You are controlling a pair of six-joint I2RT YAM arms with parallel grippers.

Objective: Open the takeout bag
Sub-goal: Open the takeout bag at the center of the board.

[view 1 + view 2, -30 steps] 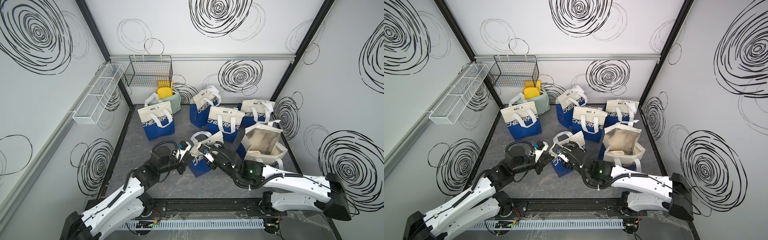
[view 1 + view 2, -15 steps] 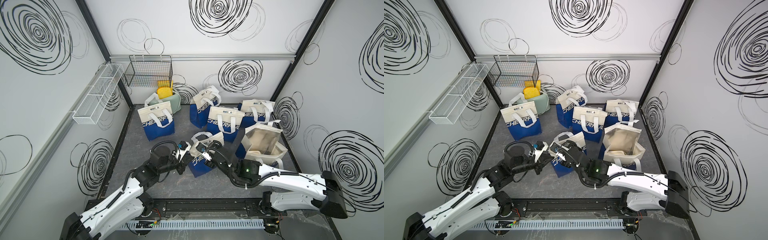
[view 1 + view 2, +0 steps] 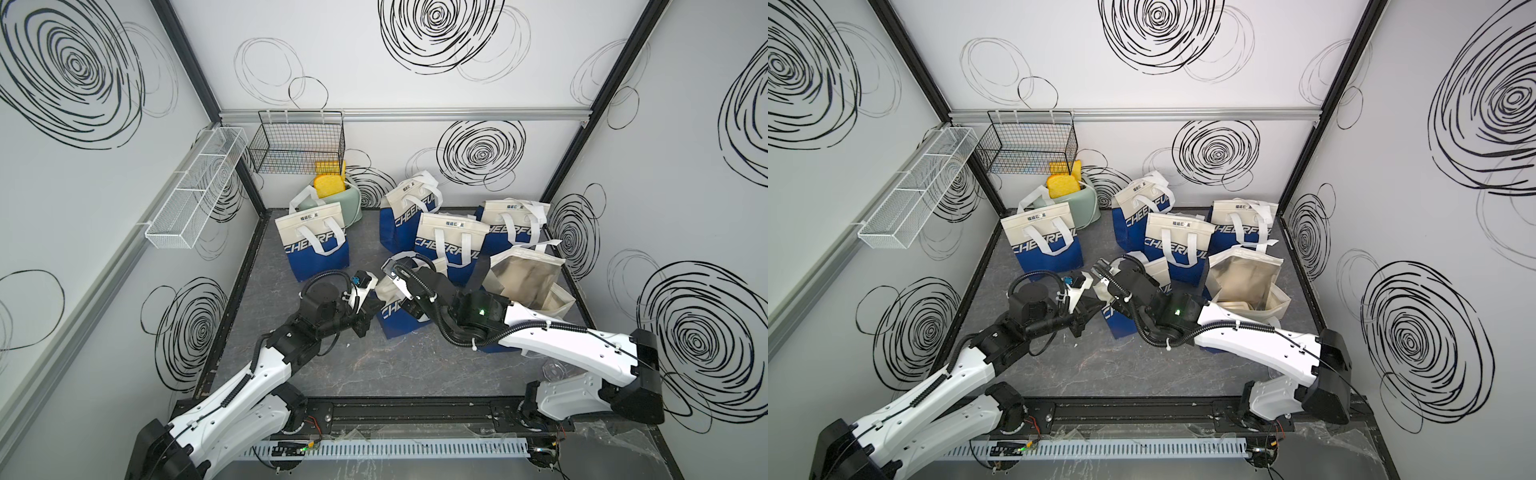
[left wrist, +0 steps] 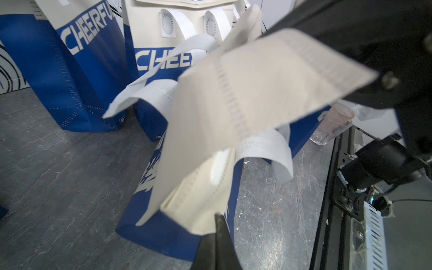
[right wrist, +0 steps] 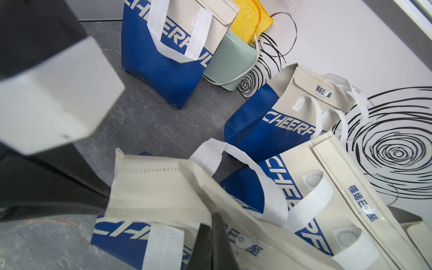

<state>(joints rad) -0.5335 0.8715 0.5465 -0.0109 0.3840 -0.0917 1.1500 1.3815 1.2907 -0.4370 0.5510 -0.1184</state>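
My worry is the takeout bag (image 3: 398, 320) itself. It looks light and is already leaning, so if I pull the two sides apart unevenly it will likely lift or tip off the bench (image 3: 374, 365) rather than spread at the mouth. Both grips are thin pinches on soft fabric, and I judge that a sharp tug could let the cloth slide out of either one. A white handle loop (image 4: 264, 149) hangs loose just under the flap (image 4: 268, 77) and could catch as the sides part. The other bags (image 5: 275, 121) stand close beyond my right hand (image 5: 216, 224), so a wide swing there would knock them.

My left hand (image 4: 217, 222) is fully closed, its fingertips pinching the cream upper edge at the bag's near corner. The blue body of the bag sits directly below and ahead of it. My right hand is also fully closed, and it clamps the cream flap, which stretches out taut and raised from its fingers. The bag lies between the two hands, touching both. I can't tell whether the mouth has parted.
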